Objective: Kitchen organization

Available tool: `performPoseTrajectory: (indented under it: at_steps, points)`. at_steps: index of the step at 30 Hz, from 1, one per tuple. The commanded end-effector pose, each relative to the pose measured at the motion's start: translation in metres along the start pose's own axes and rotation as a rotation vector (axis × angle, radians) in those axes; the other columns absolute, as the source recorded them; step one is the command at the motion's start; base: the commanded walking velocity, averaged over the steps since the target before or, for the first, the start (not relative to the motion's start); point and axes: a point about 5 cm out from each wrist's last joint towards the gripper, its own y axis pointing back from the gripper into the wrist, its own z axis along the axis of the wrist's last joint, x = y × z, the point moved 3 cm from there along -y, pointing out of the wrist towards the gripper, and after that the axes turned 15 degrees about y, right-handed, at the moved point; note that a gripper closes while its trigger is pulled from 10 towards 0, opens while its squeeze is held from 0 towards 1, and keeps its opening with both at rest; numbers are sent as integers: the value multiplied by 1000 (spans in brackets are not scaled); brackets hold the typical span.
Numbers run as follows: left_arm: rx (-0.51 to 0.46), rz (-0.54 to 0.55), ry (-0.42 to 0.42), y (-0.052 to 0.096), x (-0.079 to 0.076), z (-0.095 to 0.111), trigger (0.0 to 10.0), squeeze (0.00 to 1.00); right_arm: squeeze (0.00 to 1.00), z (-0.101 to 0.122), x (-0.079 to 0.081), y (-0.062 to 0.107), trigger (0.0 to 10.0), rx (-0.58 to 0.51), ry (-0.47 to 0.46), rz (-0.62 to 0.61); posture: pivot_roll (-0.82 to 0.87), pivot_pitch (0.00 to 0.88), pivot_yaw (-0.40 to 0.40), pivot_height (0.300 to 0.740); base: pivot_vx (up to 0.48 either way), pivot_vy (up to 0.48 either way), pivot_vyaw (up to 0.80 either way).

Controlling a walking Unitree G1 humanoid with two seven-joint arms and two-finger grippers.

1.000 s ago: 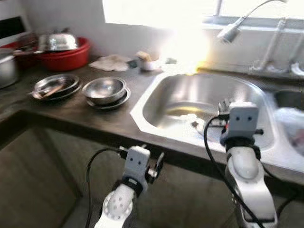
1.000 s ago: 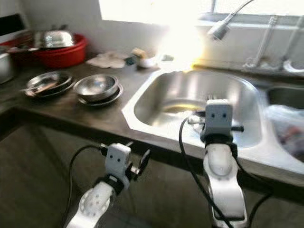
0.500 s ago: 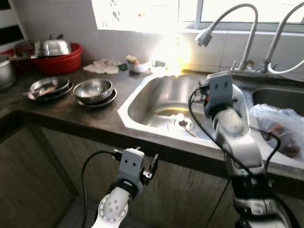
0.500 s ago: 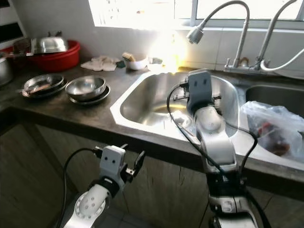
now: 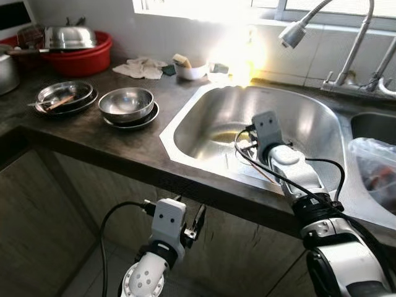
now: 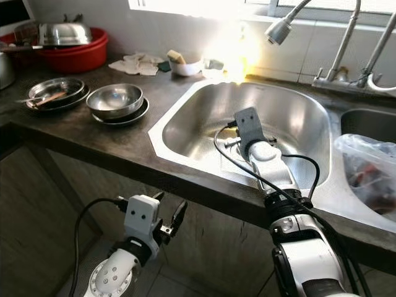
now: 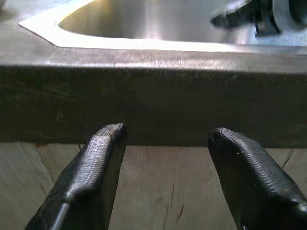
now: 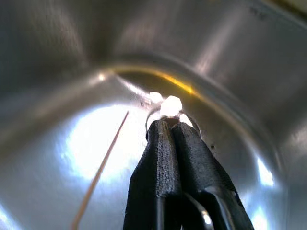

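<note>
Since half a second ago, the right arm has dropped from above the sink [image 5: 185, 133] into its basin. Eye views: steel bowl [image 5: 126, 103] on the tabletop [image 5: 93, 145], apparently empty. Left wrist view: left pincer [image 7: 165, 143] spread below the tabletop edge. Right wrist view: right pincer [image 8: 171, 127] pressed together at the drain, above white scraps [image 8: 171, 105]; part the fingers before pinching them.
</note>
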Motion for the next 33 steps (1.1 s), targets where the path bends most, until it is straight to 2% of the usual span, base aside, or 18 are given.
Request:
performPoseTrajectory:
  at_steps: [1, 2, 3, 4, 5, 7, 10, 16, 17, 20, 21, 22, 23, 26, 28, 29, 31, 33]
  points:
    - [0, -9, -5, 3, -4, 3, 10000, 0, 0, -1, -6, -2, 10000, 10, 36, -15, 164, 133, -52, 740, 0, 0, 0]
    - [3, -8, -4, 3, -5, 3, 10000, 0, 0, -9, -7, -3, 10000, 41, 43, -19, 163, 135, -52, 740, 0, 0, 0]
    - [4, -8, -2, 3, -5, 3, 10000, 0, 188, -10, -8, -3, 10000, 41, 34, -26, 162, 136, -54, 740, 0, 0, 0]
    - [4, -7, -1, 4, -5, 3, 10000, 0, 914, -11, -9, -2, 10000, 40, 29, -34, 162, 137, -55, 740, 0, 0, 0]
    - [6, -7, 0, 3, -5, 3, 10000, 0, 1000, -11, -10, -2, 10000, 35, 33, -36, 161, 135, -55, 740, 0, 0, 0]
    - [9, -5, 0, 3, -5, 2, 10000, 0, 1000, -9, -11, -2, 10000, 19, 24, -42, 160, 131, -56, 740, 0, 0, 0]
    - [9, -3, 1, 2, -5, 2, 10000, 0, 1000, 3, -15, 0, 10000, -61, -12, -77, 159, 126, -55, 740, 0, 0, 0]
    - [8, -1, -3, -2, -4, 2, 10000, 0, 1000, 32, -31, 20, 10000, -271, -81, -219, 157, 103, -60, 740, 0, 0, 0]
    - [7, 4, -6, -3, -3, 2, 10000, 0, 0, 40, -31, 32, 10000, -342, -117, -234, 154, 93, -58, 740, 0, 0, 0]
    - [6, 8, -8, -6, -1, 2, 10000, 0, 0, 45, -28, 52, 10000, -422, -179, -238, 147, 74, -54, 740, 0, 0, 0]
    - [3, 10, -8, -7, 0, 2, 10000, 0, 0, 45, -24, 65, 10000, -460, -204, -232, 143, 64, -53, 740, 0, 0, 0]
    - [3, 10, -8, -7, 0, 2, 10000, 0, 0, 45, -24, 65, 10000, -460, -204, -232, 143, 64, -53, 740, 0, 0, 0]
    - [5, 12, -9, -9, 2, 2, 10000, 0, 0, 41, -17, 81, 10000, -484, -256, -224, 137, 52, -45, 740, 0, 0, 0]
    - [8, 15, -7, -9, 4, 1, 10000, 0, 0, 37, -5, 98, 10000, -514, -302, -191, 130, 41, -41, 740, 0, 0, 0]
    - [8, 14, -7, -8, 5, 1, 10000, 0, 0, 30, 8, 113, 10000, -517, -310, -164, 122, 33, -33, 740, 0, 0, 0]
    - [11, 12, -4, -8, 6, 0, 10000, 0, 0, 21, 20, 123, 10000, -494, -297, -139, 115, 24, -26, 740, 0, 0, 0]
    - [17, 9, 2, -9, 6, -3, 10000, 0, 0, 7, 35, 130, 10000, -454, -266, -114, 110, 16, -21, 740, 0, 0, 0]
    - [21, 2, 1, -10, 6, -4, 10000, 0, 0, -3, 41, 136, 10000, -417, -272, -116, 108, 8, -17, 740, 0, 0, 0]
